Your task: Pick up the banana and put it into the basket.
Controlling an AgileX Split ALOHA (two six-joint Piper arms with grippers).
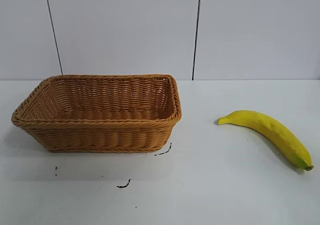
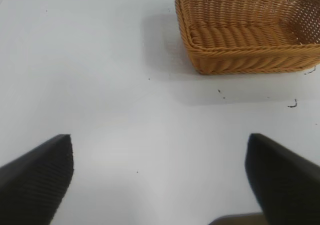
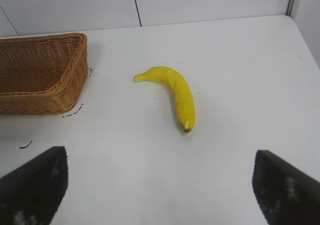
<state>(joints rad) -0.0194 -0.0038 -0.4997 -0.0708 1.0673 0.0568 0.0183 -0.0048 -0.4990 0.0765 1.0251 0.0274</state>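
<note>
The yellow banana (image 1: pixel 270 131) lies flat on the white table at the right, its dark-tipped greenish end toward the front right. It also shows in the right wrist view (image 3: pixel 175 92). The tan wicker basket (image 1: pixel 100 130) stands at the left, empty; it also shows in the left wrist view (image 2: pixel 240 60). Neither gripper shows in the exterior view. My right gripper (image 3: pixel 160 185) is open and empty, well short of the banana. My left gripper (image 2: pixel 160 177) is open and empty over bare table, away from the basket.
A few small black marks (image 1: pixel 124 185) lie on the table in front of the basket. A pale panelled wall (image 1: pixel 125 30) stands behind the table.
</note>
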